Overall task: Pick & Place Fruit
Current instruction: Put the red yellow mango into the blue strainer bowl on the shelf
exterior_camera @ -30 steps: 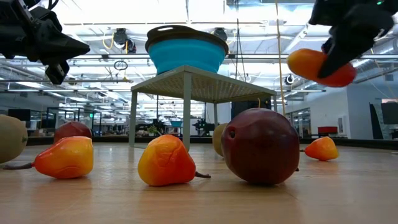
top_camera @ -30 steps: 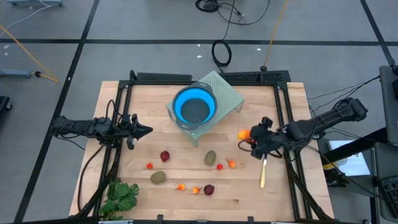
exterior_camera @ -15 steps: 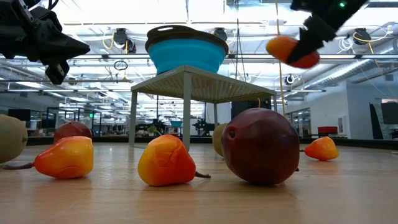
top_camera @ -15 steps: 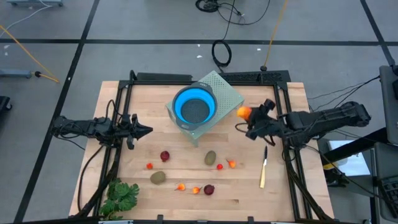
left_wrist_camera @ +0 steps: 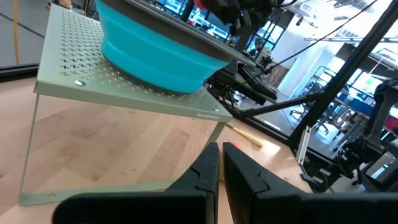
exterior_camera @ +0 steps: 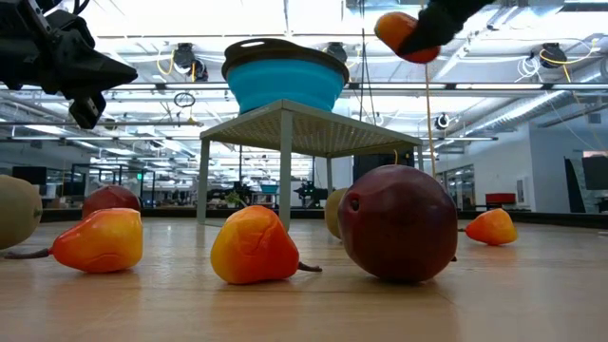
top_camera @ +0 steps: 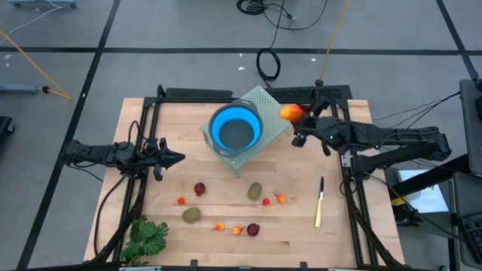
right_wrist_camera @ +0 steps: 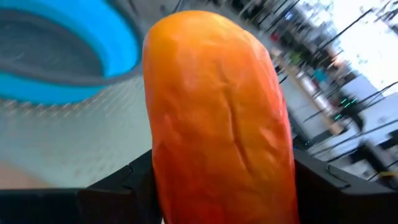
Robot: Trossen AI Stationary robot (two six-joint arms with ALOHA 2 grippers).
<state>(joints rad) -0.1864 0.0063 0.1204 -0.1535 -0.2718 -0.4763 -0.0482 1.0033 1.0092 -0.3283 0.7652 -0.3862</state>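
Orange-red and long, the toy fruit (top_camera: 291, 113) is clamped between the fingers of the right gripper (top_camera: 300, 120), which has carried it up and across from low over the table's right side, near the slim yellow-handled knife (top_camera: 318, 202), to a spot just beside the round blue collapsible bowl (top_camera: 235, 128). The bowl sits on a pale green perforated metal stand (top_camera: 277, 113) toward the back of the light wooden table (top_camera: 354, 120); in the high view the fruit now overlaps the stand's right corner, while in the low view it hangs above rim height and to the right of the bowl, no longer beside the stand's leg. The right wrist view shows the fruit filling the frame with the blue rim just beyond it, so the carry looks nearly finished, with only a short move over the bowl and a release left for this piece. The left gripper (top_camera: 175, 158) has not moved in that time; it waits over the left side of the table with its fingers pressed together and empty. Everything else lies where it did: two oval brown-green pieces (top_camera: 254, 190), two dark red balls (top_camera: 199, 188) and several tiny orange and red pieces (top_camera: 280, 199) are scattered on the front half of the table, all yet to be collected, and the green leafy bunch (top_camera: 147, 237) rests at the front left corner.
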